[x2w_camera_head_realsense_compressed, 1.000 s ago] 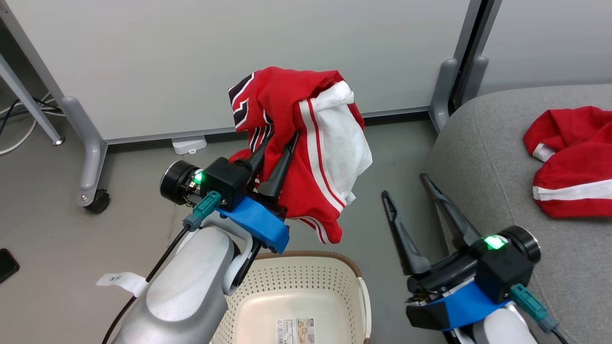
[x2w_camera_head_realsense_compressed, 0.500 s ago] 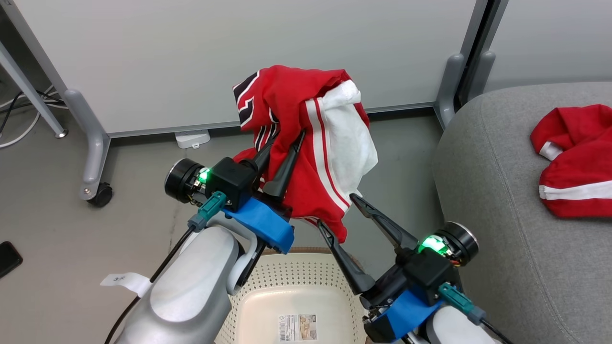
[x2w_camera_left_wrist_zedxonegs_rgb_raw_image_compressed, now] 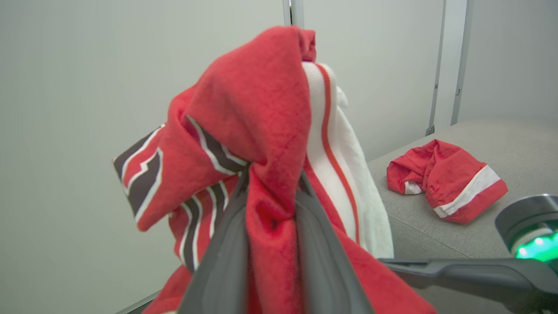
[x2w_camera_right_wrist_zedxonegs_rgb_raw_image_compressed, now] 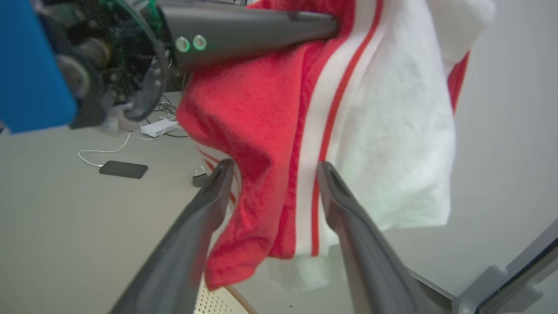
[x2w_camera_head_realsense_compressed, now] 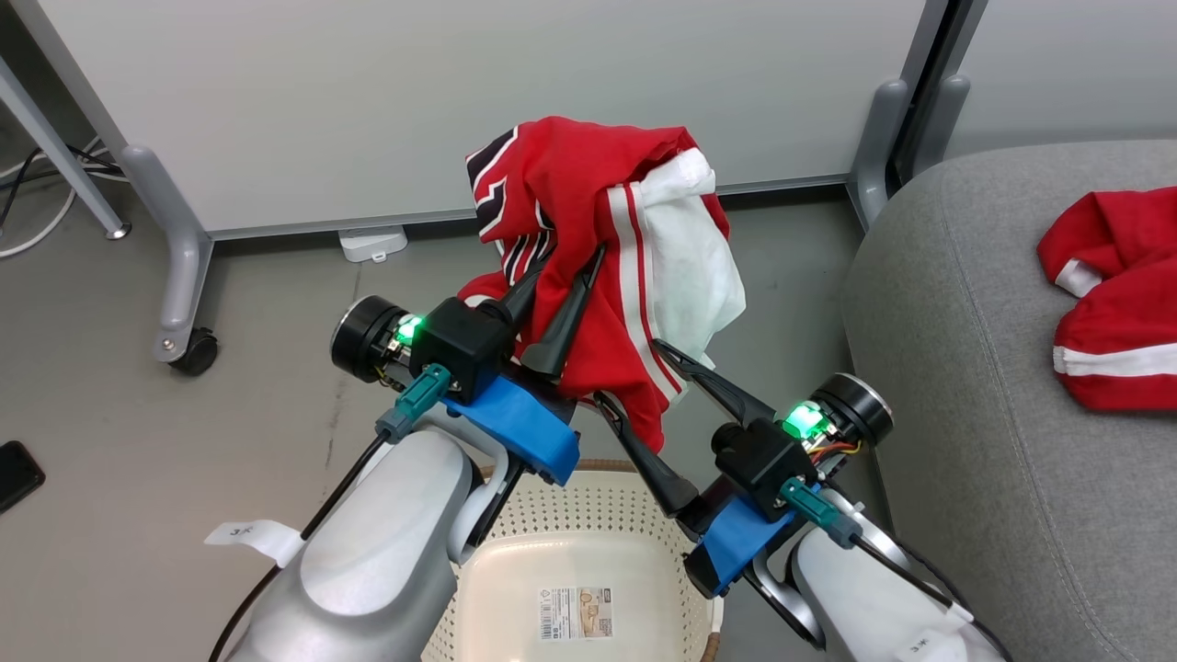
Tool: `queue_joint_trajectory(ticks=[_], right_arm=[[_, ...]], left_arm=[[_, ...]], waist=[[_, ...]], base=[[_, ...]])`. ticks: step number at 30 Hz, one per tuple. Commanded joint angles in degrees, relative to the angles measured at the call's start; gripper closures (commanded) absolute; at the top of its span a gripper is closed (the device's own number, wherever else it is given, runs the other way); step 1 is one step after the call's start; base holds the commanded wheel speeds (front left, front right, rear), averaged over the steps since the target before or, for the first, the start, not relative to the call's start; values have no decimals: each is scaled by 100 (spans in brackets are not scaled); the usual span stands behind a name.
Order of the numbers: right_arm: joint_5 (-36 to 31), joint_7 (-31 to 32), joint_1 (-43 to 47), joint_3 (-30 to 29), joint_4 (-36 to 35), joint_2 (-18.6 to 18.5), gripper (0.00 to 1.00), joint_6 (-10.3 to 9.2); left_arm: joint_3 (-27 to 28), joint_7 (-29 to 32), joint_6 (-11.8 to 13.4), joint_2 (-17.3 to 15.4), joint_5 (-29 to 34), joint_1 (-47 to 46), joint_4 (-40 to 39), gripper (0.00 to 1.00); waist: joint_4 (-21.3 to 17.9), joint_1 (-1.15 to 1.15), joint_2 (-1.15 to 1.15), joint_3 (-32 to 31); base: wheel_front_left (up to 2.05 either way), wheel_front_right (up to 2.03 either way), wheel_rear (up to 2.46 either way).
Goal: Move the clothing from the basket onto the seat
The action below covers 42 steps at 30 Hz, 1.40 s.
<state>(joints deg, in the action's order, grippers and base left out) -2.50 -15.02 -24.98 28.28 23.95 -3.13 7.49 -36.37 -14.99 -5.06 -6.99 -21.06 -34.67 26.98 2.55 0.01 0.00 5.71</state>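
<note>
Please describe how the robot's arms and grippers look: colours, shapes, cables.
The left forearm and right forearm are pale grey, rounded. The left gripper and right gripper each have two long, dark, tapering fingers on a black block with a green light, a blue bracket and a round black cap. A teal connector with a dark cable plugs in at each wrist.

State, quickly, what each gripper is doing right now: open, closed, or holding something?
Left gripper: closed on the soft red jersey with white-striped trim.
Right gripper: open, its fingers on either side of the jersey's hanging hem.
</note>
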Motion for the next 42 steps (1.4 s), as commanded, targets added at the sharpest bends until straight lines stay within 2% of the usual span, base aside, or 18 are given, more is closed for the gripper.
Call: queue_joint_trajectory(ticks=[1,10,11,41,42], right_arm=[[-58,-23,-132,31,111,21,0,2],[253,-23,-416,220,305,26,0,2],[290,-23,-442,236,331,26,100,2],[672,-23,-515,330,365,28,100,2],[676,-23,-515,339,369,28,100,2]], left_arm=[[-13,-29,-4,10,30,-96,-17,100],[-15,-29,-29,73,40,-121,-27,100],[-16,-29,-32,80,36,-124,-33,100],[74,-29,-77,126,140,-161,22,100],[90,-29,-48,118,165,-163,32,21]], waist=[[-4,-1,0,12],[-16,-1,0,71],[-15,-1,0,78],[-12,-1,0,112],[-9,-1,0,110]], base=[[0,0,0],[0,0,0],[0,0,0],[0,0,0],[0,0,0]])
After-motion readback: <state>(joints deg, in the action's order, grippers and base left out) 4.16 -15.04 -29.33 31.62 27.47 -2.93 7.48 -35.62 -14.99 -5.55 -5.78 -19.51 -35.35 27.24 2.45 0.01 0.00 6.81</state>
